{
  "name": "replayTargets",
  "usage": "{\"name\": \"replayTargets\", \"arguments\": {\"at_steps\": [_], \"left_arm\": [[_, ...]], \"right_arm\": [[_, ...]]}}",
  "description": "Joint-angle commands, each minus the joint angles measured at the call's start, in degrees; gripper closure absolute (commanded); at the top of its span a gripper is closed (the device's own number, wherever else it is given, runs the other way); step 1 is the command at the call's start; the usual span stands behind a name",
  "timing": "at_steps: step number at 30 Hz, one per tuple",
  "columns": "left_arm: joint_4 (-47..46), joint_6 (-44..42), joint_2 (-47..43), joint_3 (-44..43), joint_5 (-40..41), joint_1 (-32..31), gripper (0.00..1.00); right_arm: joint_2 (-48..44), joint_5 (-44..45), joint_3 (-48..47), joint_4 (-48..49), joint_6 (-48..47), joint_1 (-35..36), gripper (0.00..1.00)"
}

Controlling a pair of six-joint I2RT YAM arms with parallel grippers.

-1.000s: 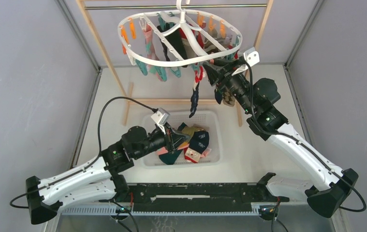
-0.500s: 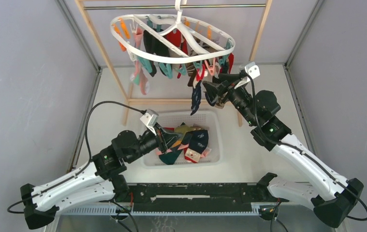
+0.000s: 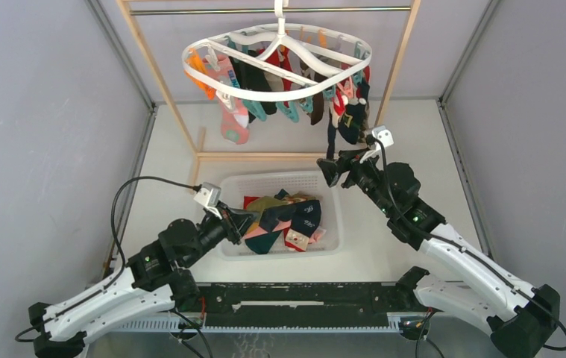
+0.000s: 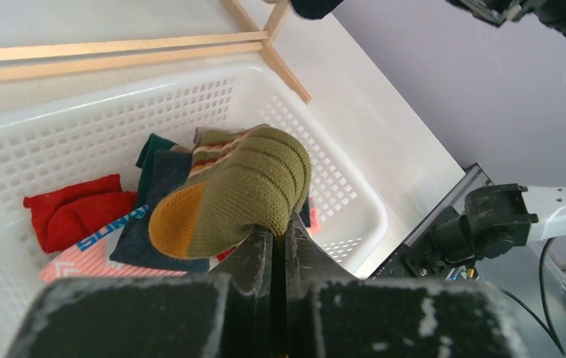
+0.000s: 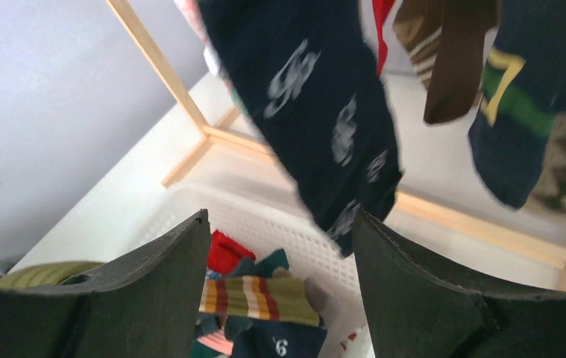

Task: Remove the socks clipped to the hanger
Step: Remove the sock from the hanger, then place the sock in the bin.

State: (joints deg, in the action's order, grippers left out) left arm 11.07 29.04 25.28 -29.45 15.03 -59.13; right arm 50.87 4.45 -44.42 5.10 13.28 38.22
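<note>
White plastic oval ring hanger [image 3: 280,63] with socks [image 3: 233,119] clipped on, up and ahead of the right gripper [image 3: 329,170].
Over the white mesh basket [image 3: 272,177] the left gripper [image 4: 280,231] pinches an olive ribbed sock [image 4: 231,194]. Nearer the hanger, the right gripper's fingers stand spread under a navy patterned sock [image 5: 317,97] hanging lengthwise straight down, its tip seemingly just above them, though blurred.
</note>
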Motion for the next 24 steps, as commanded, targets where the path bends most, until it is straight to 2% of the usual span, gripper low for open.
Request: {"name": "replayTargets", "arguments": {"at_steps": [1, 10, 16, 21, 24], "left_arm": [[1.71, 2.42, -1.97, 2.63, 3.96, -0.19, 0.96], [4.46, 6.93, -4.05, 7.49, 7.94, -0.1, 0.93], [4.84, 8.3, -0.7, 7.96, 9.41, 0.13, 0.84], [3.47, 8.64, 2.88, 8.56, 9.47, 0.49, 0.85], [2.63, 9.08, 4.04, 9.07, 9.84, 0.76, 0.81]], "right_arm": [[-2.34, 0.15, 1.87, 0.06, 3.49, -0.19, 0.24], [-3.94, -0.34, 6.73, -1.77, 4.58, 1.61, 0.24], [-3.81, 1.83, 9.3, -2.03, 5.34, 5.37, 0.24], [-3.72, 3.39, 11.2, -2.31, 6.05, 7.64, 0.24], [-4.09, 4.03, 11.94, -2.82, 6.3, 8.56, 0.24]]}}
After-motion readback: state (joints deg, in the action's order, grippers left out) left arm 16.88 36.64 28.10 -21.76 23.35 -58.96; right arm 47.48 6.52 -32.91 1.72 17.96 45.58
